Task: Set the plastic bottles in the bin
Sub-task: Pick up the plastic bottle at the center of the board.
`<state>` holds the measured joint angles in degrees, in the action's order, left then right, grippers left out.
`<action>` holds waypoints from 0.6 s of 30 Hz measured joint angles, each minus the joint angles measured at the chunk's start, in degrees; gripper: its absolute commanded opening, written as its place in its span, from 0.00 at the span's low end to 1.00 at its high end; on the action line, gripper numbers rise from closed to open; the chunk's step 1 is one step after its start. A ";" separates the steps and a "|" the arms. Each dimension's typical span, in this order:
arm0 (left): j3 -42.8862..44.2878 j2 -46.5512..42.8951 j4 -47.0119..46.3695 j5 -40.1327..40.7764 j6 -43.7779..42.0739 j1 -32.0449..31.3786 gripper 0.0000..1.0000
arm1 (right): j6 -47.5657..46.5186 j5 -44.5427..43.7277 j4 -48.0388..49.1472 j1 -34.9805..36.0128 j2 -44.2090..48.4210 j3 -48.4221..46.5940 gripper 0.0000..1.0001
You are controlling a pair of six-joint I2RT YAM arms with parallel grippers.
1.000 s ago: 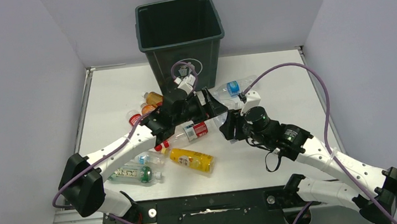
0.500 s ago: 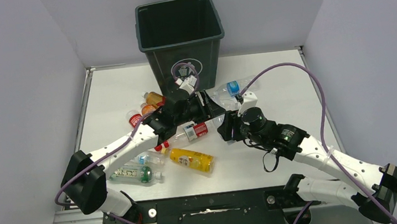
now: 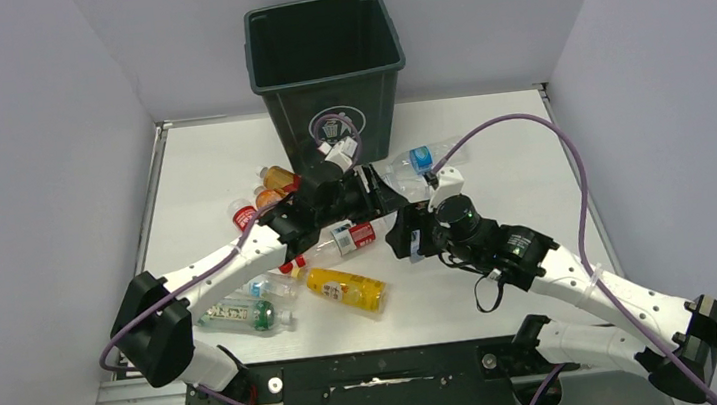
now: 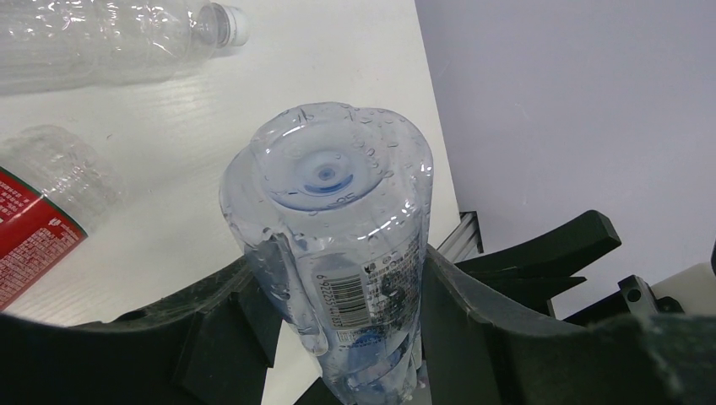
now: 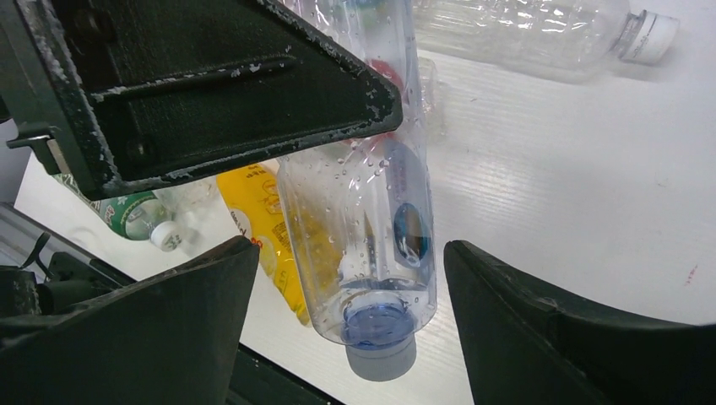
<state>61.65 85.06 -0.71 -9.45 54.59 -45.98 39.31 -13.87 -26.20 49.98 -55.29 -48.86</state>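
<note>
My left gripper (image 3: 378,188) is shut on a clear plastic bottle with a blue label (image 4: 338,211), both fingers pressing its sides, base towards the wrist camera. The same bottle (image 5: 371,228) hangs cap-down between my right gripper's (image 5: 348,249) open fingers, which stand apart from it on both sides. In the top view the right gripper (image 3: 403,233) sits just below the left one, mid-table. The dark green bin (image 3: 325,60) stands upright at the back, behind both grippers. Other plastic bottles lie on the table: yellow (image 3: 346,289), red-labelled (image 3: 353,235), green-labelled (image 3: 241,315), blue-labelled (image 3: 418,161).
More bottles, orange and red-labelled (image 3: 272,183), lie behind the left arm. A crumpled clear bottle (image 5: 540,34) lies beyond the grippers. Grey walls close in the white table (image 3: 488,129) on three sides; purple cables arch over both arms.
The left gripper has shut on the blue-labelled bottle. The right gripper, which was shut on that bottle, has opened and let go. Both arms shifted only slightly.
</note>
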 measured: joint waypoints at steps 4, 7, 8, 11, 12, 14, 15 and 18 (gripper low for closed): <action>0.17 0.26 0.17 -0.15 -0.94 0.13 0.35 | 0.24 -0.04 -0.46 0.00 0.68 0.00 0.89; 0.70 0.37 0.87 -0.39 -1.66 0.59 0.35 | 0.46 -0.13 -1.36 0.00 2.54 0.00 0.90; 0.90 0.37 1.05 -0.44 -1.84 0.74 0.35 | 0.57 -0.20 -1.68 0.00 3.30 -0.02 0.91; 1.77 0.37 1.44 -0.63 -2.60 1.55 0.35 | 0.96 -0.50 -2.80 0.00 5.35 -0.33 0.92; 2.03 0.37 1.60 -0.68 -2.80 1.81 0.35 | 1.27 -0.55 -3.13 0.00 5.97 -0.52 0.92; 2.49 0.37 2.01 -0.90 -3.26 2.45 0.35 | 1.79 -0.52 -3.65 0.00 7.15 -0.57 0.93; 2.60 0.37 2.19 -0.87 -3.41 2.75 0.35 | 1.99 -0.52 -3.96 0.00 7.58 -0.57 0.93; 3.30 0.37 3.52 -1.22 -4.28 4.02 0.35 | 3.06 -0.50 -4.79 0.00 9.22 -0.55 0.94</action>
<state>64.95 85.43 2.81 -10.68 50.30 -41.95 42.37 -14.37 -30.98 49.98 -46.06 -49.41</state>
